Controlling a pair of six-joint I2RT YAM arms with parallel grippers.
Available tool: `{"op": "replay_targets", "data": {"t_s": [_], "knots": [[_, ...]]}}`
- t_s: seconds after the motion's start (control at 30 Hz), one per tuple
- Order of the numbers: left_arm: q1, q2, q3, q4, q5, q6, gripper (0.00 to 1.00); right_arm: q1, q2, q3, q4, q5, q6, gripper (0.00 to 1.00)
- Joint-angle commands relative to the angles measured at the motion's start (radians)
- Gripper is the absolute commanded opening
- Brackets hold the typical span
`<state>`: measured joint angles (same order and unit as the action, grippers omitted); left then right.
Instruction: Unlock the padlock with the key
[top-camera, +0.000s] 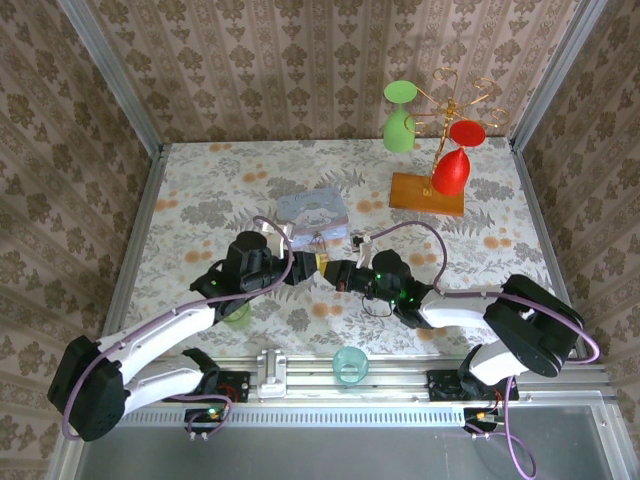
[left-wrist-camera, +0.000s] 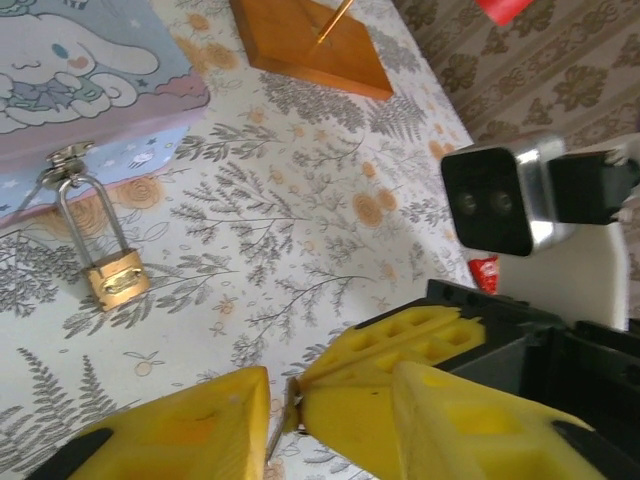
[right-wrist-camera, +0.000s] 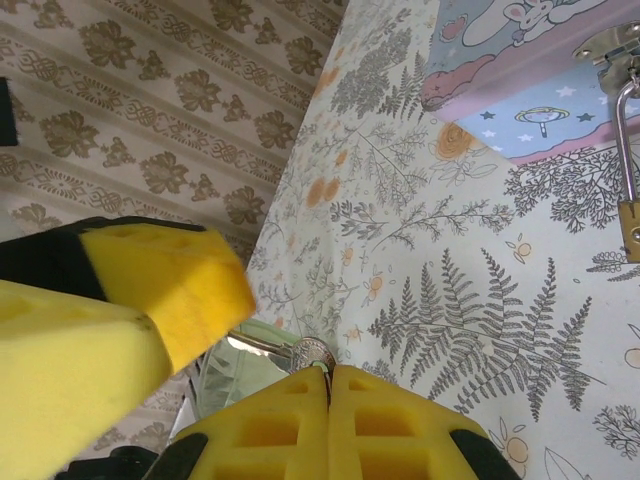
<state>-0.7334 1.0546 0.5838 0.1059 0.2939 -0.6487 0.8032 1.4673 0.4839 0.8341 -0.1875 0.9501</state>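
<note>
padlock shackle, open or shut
shut: both shackle legs sit in the padlock body, and it hangs hooked through the tin's hasp

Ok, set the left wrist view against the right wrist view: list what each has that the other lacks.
Left wrist, not right: the padlock with its whole brass body, the wooden base, the right arm's camera. Right wrist, not left: the key's round head pinched in the shut right gripper, a green cup. Both: the blue tin, the shackle, the floral cloth.
</note>
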Motion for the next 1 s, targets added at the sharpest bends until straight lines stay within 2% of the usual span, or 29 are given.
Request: {"op": "replay_targets", "data": {"t_s": [0.0,0.23,0.4,0.7,0.97], "knots": [[-0.008,-0.007,0.009,-0.013,-0.047,0.018,0.47,0.007,0.004,0.023,0.057,0.02,0.012,0.0],[-0.006,-0.008,0.01,0.011,-0.041,0.003,0.5,0.008,-0.014,0.018,0.034,0.029,0.002,0.0],[-0.009,0.005,-0.019,0.089,-0.012,-0.047,0.38,0.007,0.005,0.015,0.086,0.039,0.037,0.0],[-0.021,0.005,-0.019,0.051,-0.045,-0.028,0.37,0.01,0.036,0.017,0.144,0.049,0.079,0.0],[-0.028,0.005,-0.021,0.038,-0.069,-0.019,0.28,0.013,0.062,0.005,0.222,0.072,0.124,0.0]]}}
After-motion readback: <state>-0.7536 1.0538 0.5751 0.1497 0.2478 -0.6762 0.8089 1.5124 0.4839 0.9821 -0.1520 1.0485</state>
